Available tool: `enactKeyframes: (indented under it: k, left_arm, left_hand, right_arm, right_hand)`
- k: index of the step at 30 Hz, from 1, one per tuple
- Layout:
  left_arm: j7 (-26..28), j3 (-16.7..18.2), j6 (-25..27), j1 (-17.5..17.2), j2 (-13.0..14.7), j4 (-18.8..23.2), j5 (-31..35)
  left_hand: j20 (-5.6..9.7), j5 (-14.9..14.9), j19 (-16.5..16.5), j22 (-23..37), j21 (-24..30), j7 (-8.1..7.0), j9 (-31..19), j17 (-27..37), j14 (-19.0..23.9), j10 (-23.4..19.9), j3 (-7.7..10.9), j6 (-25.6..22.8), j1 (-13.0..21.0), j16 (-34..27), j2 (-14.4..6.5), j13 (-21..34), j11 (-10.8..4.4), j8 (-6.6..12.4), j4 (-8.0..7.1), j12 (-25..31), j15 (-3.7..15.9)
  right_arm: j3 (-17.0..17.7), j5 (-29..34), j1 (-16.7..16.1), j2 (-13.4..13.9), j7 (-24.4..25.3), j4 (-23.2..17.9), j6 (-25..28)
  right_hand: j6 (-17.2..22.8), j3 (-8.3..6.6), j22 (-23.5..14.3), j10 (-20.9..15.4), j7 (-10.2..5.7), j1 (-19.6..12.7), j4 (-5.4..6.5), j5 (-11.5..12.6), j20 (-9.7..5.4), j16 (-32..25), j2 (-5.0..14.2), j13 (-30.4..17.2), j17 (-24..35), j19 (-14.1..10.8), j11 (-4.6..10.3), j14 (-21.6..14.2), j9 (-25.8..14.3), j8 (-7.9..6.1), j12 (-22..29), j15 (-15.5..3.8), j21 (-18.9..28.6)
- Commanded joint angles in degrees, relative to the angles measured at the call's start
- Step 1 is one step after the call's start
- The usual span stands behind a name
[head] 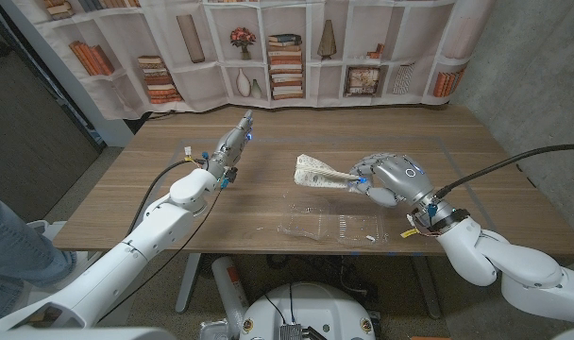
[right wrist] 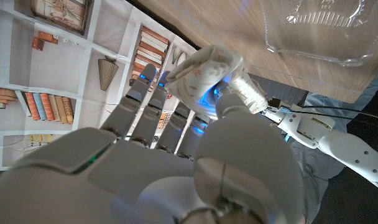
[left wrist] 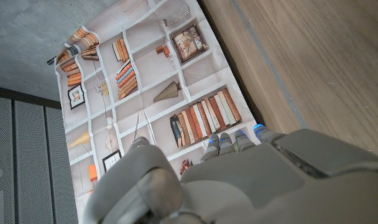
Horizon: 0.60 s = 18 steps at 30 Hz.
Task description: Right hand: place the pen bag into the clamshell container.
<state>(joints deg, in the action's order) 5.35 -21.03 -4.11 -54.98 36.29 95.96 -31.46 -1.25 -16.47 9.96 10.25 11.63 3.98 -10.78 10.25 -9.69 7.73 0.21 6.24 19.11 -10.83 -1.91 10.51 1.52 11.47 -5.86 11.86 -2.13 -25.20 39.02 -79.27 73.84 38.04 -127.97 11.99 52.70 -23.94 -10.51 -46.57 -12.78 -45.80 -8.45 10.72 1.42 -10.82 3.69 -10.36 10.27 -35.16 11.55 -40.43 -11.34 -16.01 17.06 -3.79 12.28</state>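
Right hand point(head: 386, 179) grips the pen bag point(head: 320, 173), a pale patterned fabric pouch, by one end; the rest of the bag sticks out toward the worktop's centre, lifted above the wood. Bag sits just behind and above the clear plastic clamshell container point(head: 329, 225), which lies open near the front edge of the brown wooden worktop point(head: 268, 151). Bag is not in the container.

Right wrist view adds the grip detail: the bag's end point(right wrist: 201, 71) is pinched between the thumb and the fingers point(right wrist: 153, 106), with blue light glowing at the fingertips. Same view catches a corner of the clamshell point(right wrist: 319, 31) on the wood, and the left arm's white links beyond it. Head view can't resolve the pinch, only that the bag comes out of the fist.

Left hand point(head: 232, 146) is over the worktop's left-centre, fingers stretched straight toward the far edge, holding nothing. It doesn't touch the wood. Left wrist view shows the back of that hand point(left wrist: 251, 180) with fingertips pointing at the printed bookshelf backdrop curtain point(left wrist: 145, 93) behind the worktop; no object in it.

A person's jeans-clad leg point(head: 13, 236) shows at the left edge of the head view.
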Motion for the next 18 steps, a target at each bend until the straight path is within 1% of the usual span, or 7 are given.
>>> enactKeyframes:
  k: [1,15,18]
  left_arm:
    - [0.1,-0.2,0.2,0.3,-0.1,0.3,0.3]
    - [0.7,0.2,0.4,-0.6,0.2,1.1,0.2]
    - [1.1,0.5,0.6,-0.9,0.4,1.7,0.3]
  left_hand:
    - [-0.14,0.1,6.9,0.3,0.0,0.03,-0.1,0.2,-2.9,0.1,-0.46,-0.1,0.3,0.1,-0.5,0.3,-0.09,-0.05,-0.03,-0.1,-0.23]
    - [-0.14,0.2,6.9,0.3,0.0,0.04,-0.1,0.2,-2.9,0.2,-0.61,-0.1,0.3,0.1,-0.6,0.3,0.04,-0.05,-0.02,-0.1,-0.20]
    - [-0.12,0.2,6.9,0.3,0.0,-0.02,-0.1,0.2,-2.9,0.2,-0.63,-0.1,0.4,0.1,-0.6,0.3,-0.14,-0.06,-0.02,-0.1,-0.17]
  right_arm:
    - [-1.3,1.3,0.1,0.3,0.0,-0.4,0.1]
    - [-2.5,2.7,0.4,0.7,-0.7,-1.0,1.3]
    - [-2.7,2.4,0.5,0.7,-0.6,-0.9,1.2]
  right_hand:
    - [0.6,-0.24,-0.2,-0.5,-0.12,-0.4,0.21,-0.2,-0.22,0.2,-0.16,-0.2,0.1,-0.2,0.14,0.2,-0.2,0.28,-0.1,-7.62,-0.1]
    - [0.7,-0.26,-0.2,-0.6,-0.12,-0.5,0.22,-0.2,-0.15,0.2,-0.18,-0.2,0.1,-0.1,0.14,0.3,-0.2,0.43,-0.2,-7.70,-0.1]
    - [0.7,-0.26,-0.2,-0.6,-0.12,-0.5,0.24,-0.2,-0.07,0.2,-0.17,-0.2,0.1,0.0,0.13,0.2,-0.2,0.47,-0.2,-7.69,-0.2]
